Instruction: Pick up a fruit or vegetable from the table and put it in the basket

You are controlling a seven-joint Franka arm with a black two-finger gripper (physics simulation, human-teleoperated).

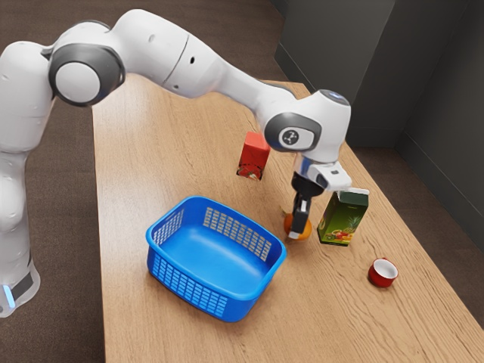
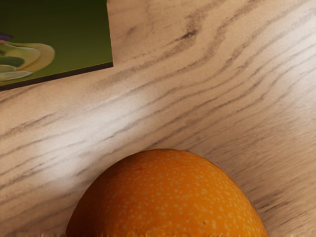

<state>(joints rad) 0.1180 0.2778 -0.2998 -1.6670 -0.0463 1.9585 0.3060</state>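
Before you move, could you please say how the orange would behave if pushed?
The orange looks round, so a nudge would probably roll it across the table. Its plump, full shape suggests it is firm, not floppy.

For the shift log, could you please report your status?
Black gripper down at round orange fruit, grip unconfirmed. Fruit outside the blue perforated plastic basket. Green fruit-printed carton close by, possible obstruction.

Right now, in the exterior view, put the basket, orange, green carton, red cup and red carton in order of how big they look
1. Blue basket
2. Green carton
3. Red carton
Orange and red cup: too alike to rank, the orange being partly hidden.
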